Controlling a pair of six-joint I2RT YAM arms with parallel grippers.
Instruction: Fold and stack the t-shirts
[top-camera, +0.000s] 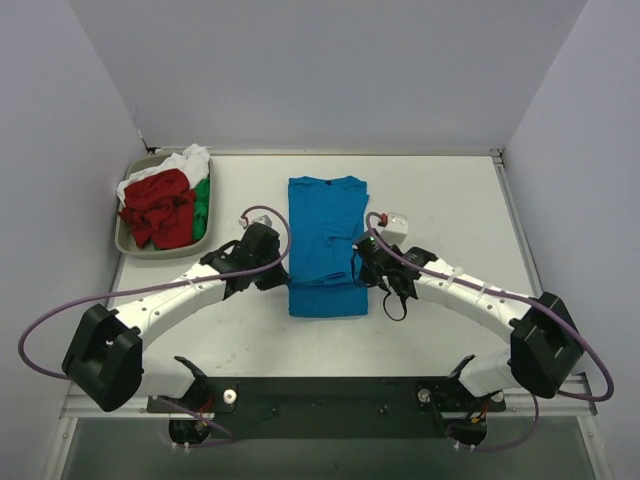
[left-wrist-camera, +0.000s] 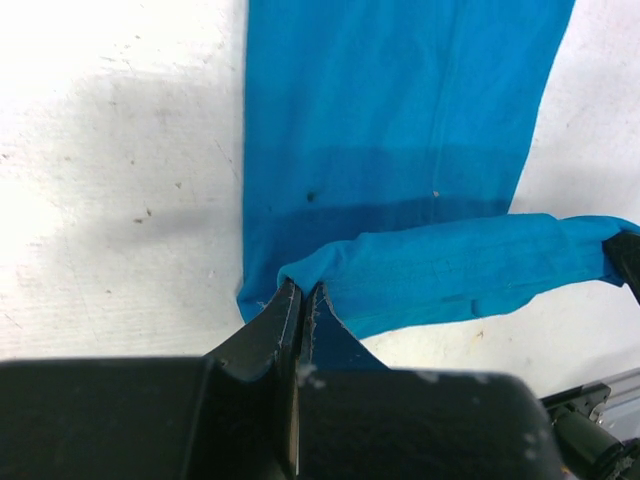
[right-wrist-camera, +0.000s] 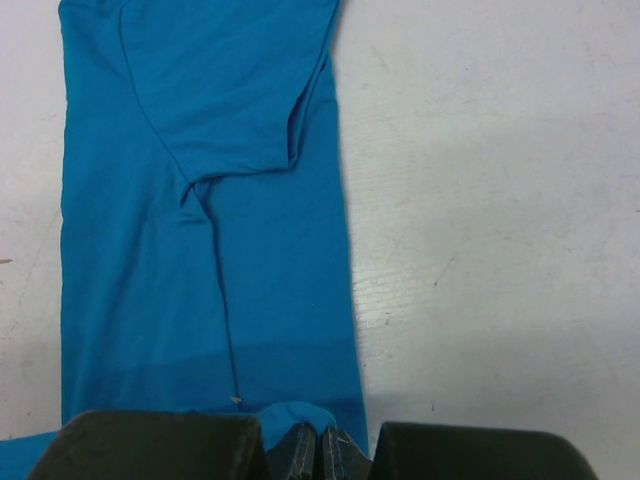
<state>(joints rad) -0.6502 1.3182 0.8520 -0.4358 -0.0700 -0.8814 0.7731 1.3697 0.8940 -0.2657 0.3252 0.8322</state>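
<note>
**Entry: folding bench, one moment**

- **Blue t-shirt** (top-camera: 327, 245): lies at the centre of the overhead view as a long, narrow strip. The sleeves are turned in over the body. Its near hem is raised off the surface and sags in a shallow band between the two arms.
- **Left gripper** (left-wrist-camera: 303, 300): clenched on the lower left corner of that hem, cloth pinched between the closed fingers.
- **Right gripper** (right-wrist-camera: 320, 440): clamped on the lower right corner of the same hem, a small fold of blue bunched at its tips.
- **Red t-shirt** (top-camera: 160, 208), **green t-shirt** (top-camera: 203, 200), **white t-shirt** (top-camera: 185, 160): heaped unfolded in the grey tray (top-camera: 165, 252) at the upper left of the overhead view, well apart from the blue one.

**Progress, as judged:** the lengthwise folds on the blue shirt look complete. The crosswise fold, carrying the hem up toward the collar, appears to be the step in hand. Three shirts are untouched, and no stack exists yet, so most of the job is left.

**Surface:** the table (top-camera: 450, 200) is white and matt, faintly speckled and scuffed in the wrist views. It has a raised lip along its far and right edges.

**Room:** plain pale grey walls (top-camera: 330, 70) close in the far side and both flanks, under even light.
</note>
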